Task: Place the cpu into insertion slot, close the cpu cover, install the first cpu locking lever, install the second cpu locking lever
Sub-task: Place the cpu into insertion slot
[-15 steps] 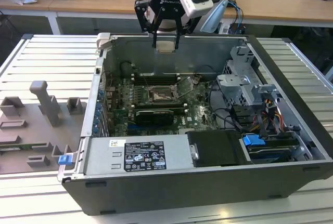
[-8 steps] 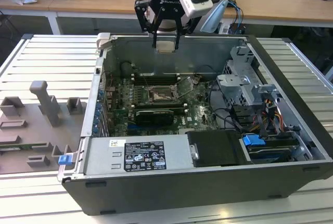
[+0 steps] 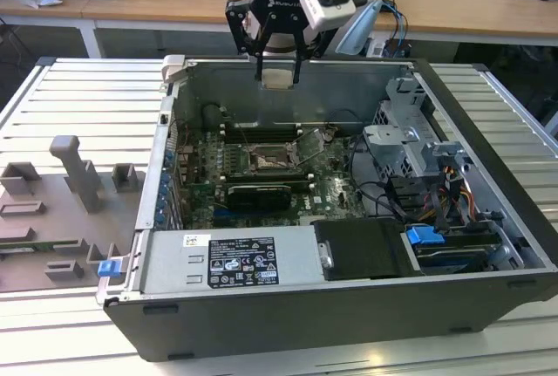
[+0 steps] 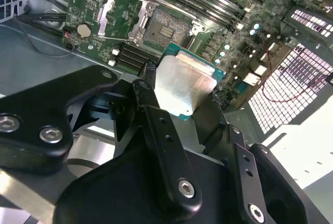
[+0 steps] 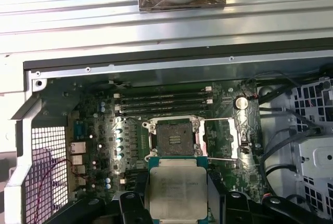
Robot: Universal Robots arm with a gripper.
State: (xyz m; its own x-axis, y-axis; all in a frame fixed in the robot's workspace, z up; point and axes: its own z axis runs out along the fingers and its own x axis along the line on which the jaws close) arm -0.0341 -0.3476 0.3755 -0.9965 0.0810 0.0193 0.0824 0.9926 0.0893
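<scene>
My gripper (image 3: 279, 73) hangs over the open computer case (image 3: 288, 306), shut on the cpu (image 3: 279, 78), a small pale square chip. In both wrist views the cpu (image 4: 183, 84) (image 5: 176, 190) sits flat between the black fingers (image 4: 150, 76), above the green board and short of the insertion slot (image 4: 166, 31) (image 5: 174, 139). The slot (image 3: 266, 160) is bare and dark inside its silver rim. The cpu cover (image 5: 221, 138) (image 4: 122, 18) is swung open to one side of the slot. A thin wire lever (image 5: 229, 119) runs along the cover's edge.
Long black memory slots (image 5: 161, 100) lie beside the socket. A black card (image 3: 260, 193), a labelled power supply (image 3: 231, 260) and a metal drive cage with cables (image 3: 418, 153) crowd the case. A grey fixture plate with blocks (image 3: 70, 197) lies at the exterior view's left.
</scene>
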